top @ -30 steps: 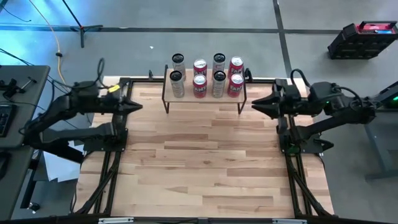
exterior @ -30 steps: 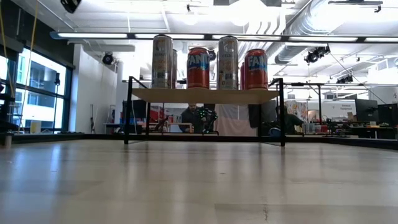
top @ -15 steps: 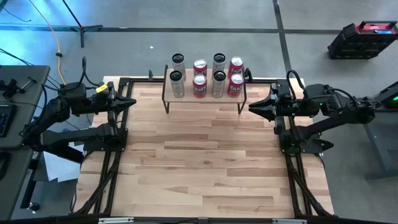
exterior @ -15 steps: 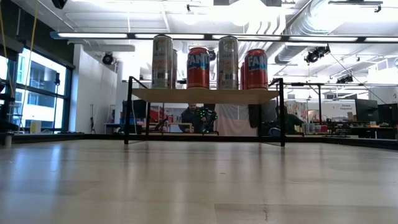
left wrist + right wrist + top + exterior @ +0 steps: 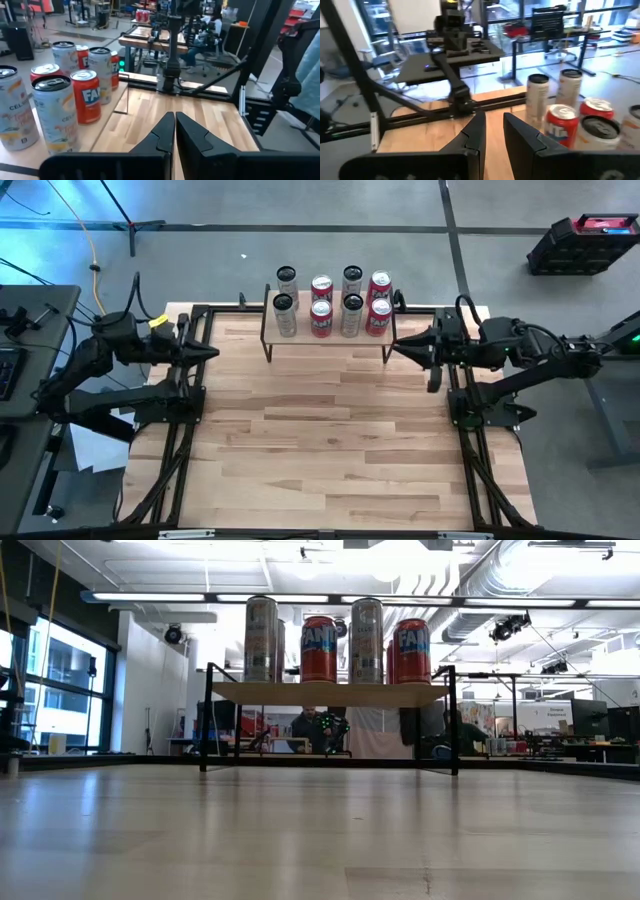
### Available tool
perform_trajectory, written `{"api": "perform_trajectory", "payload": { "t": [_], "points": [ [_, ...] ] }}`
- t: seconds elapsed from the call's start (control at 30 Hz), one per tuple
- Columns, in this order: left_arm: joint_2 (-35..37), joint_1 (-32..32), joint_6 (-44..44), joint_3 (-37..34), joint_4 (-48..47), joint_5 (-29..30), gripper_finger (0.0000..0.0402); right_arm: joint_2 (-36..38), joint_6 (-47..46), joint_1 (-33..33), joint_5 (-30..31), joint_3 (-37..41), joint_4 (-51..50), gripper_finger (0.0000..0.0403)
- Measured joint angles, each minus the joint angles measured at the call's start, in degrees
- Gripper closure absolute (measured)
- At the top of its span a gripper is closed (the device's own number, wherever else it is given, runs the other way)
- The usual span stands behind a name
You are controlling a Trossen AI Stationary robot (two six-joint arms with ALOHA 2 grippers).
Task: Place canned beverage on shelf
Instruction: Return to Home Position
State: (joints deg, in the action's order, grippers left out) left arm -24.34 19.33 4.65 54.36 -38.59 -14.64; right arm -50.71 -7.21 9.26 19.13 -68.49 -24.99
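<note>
Item: small raised shelf [image 5: 330, 694], a light wood plank on thin black legs, set between both pincers. Tall white aluminium cans [image 5: 285, 315] and red aluminium cans [image 5: 321, 318] are stood upright on it in two rows, so placing is judged done.

Left gripper [image 5: 212, 352]: fingers pressed together, nothing held, kept level, with the shelf well apart ahead.

Right gripper [image 5: 397, 348]: fingers narrowly parted, nothing held, levelled near the shelf's end and kept clear of the cans.

Light-wood tabletop [image 5: 320, 440]; shelf [image 5: 303, 320] stands on it at the far edge, approx centre, on thin black legs [image 5: 453, 730]. On the shelf's plank: 8 upright cans, 2 rows of 4, each row alternating white can [image 5: 285, 311], red can [image 5: 321, 317], white, red, packed close together
</note>
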Motion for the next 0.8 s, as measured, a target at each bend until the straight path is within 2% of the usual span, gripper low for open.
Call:
{"api": "perform_trajectory", "payload": {
  "t": [0.2, 0.4, 0.57, 0.63, 0.73, 0.8],
  "points": [
    [2.01, 0.00, -1.96, -2.83, 6.08, -2.37, 0.0394, -0.05, 4.52, 0.02, -2.25, 0.00, 0.43, 0.0350],
    [5.08, 0.00, -1.95, -7.22, 15.07, -2.70, 0.0394, -0.25, 4.58, 0.00, -3.25, 0.00, 0.72, 0.0350],
    [6.99, 0.01, -1.76, -11.73, 20.97, 1.89, 0.0394, -0.21, 4.89, -0.08, -6.19, 0.00, 4.17, 0.0350],
    [7.36, 0.02, -1.75, -13.22, 22.97, 3.94, 0.0394, 0.32, 8.19, -0.69, -11.89, 0.00, 6.88, 0.0350],
    [7.54, 0.02, -1.90, -15.59, 26.12, 5.51, 0.0394, 1.88, 11.67, -1.81, -24.94, 0.00, 8.22, 0.0350],
    [7.52, 0.02, -1.86, -16.65, 27.65, 6.01, 0.0394, 2.65, 12.05, -2.61, -31.17, 0.00, 7.81, 0.0350]
  ]
}}
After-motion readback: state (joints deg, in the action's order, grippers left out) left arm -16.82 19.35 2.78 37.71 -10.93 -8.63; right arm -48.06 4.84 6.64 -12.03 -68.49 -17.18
